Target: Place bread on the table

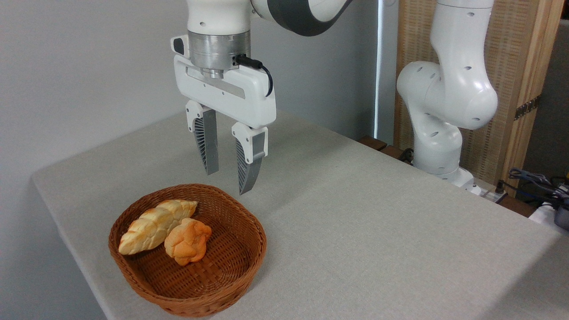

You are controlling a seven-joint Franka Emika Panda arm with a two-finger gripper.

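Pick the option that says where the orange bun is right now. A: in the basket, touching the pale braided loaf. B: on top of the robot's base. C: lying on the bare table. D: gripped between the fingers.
A: the bun lies in the basket against the loaf, while the gripper hangs open and empty above the rim.
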